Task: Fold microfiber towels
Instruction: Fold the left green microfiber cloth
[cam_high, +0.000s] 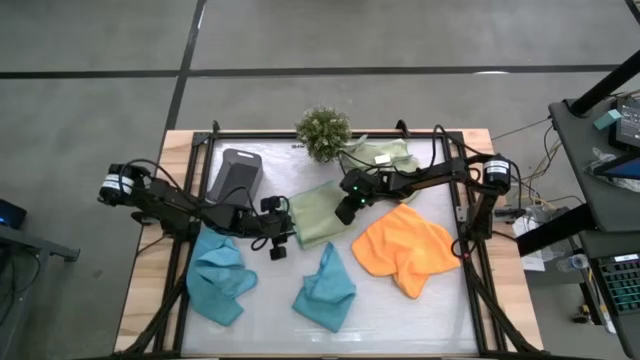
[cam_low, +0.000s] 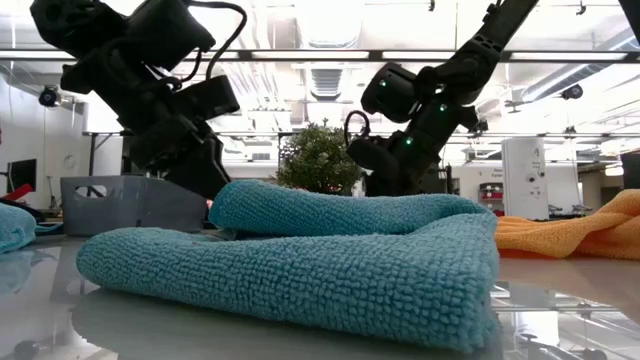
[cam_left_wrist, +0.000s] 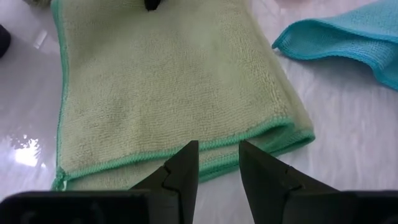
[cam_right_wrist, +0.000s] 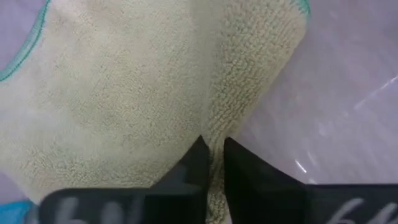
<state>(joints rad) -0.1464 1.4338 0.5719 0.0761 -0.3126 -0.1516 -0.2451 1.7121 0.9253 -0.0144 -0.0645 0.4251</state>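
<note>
Sage-green towel (cam_high: 318, 214) lies folded, long axis diagonal; right gripper (cam_high: 345, 212) jaws pinch its edge, left gripper (cam_high: 279, 243) jaws part-open.

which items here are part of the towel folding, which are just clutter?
Job: sage towel under both grippers, second sage towel, two teal towels, orange towel.
Clutter: plant, grey tray.

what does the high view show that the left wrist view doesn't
Only the high view: the orange towel, plant, grey tray, a second sage-green towel and the right gripper at the far edge of the folded sage-green towel. Only the left wrist view: the left gripper fingers parted over that towel's layered green hem. Both: the folded towel and a teal towel.
</note>
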